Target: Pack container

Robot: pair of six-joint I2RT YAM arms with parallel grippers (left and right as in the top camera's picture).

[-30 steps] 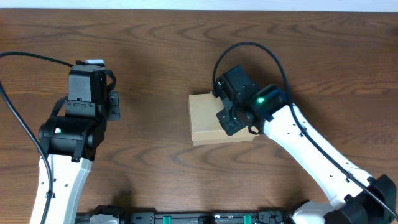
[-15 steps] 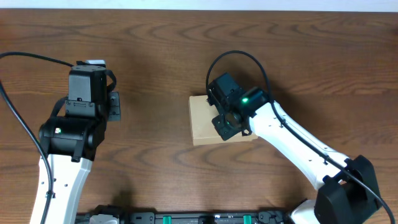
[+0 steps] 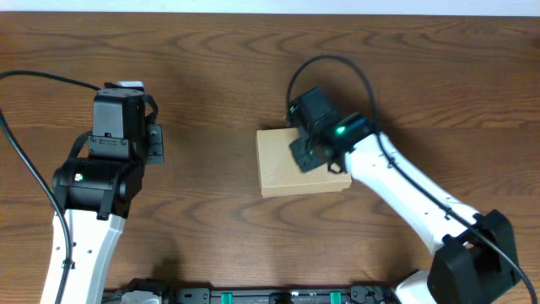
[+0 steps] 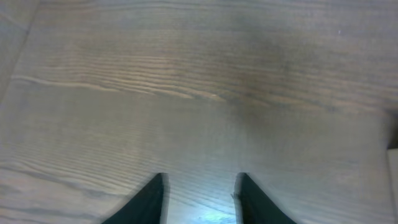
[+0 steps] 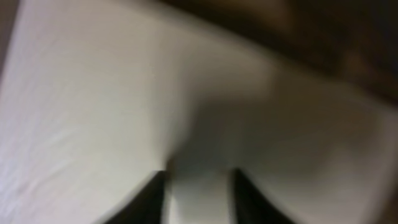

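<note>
Container (image 3: pixel 283 165) flat on table (image 3: pixel 211 76), long axis left-right, slightly skewed.

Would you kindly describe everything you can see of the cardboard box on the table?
The box is small, rectangular, plain tan cardboard, with no markings visible. Its top is closed and flat, and it sits level on the brown wooden table, slightly right of the middle. The right tool, open, hangs close over its far right corner; whether it touches cannot be told.
</note>
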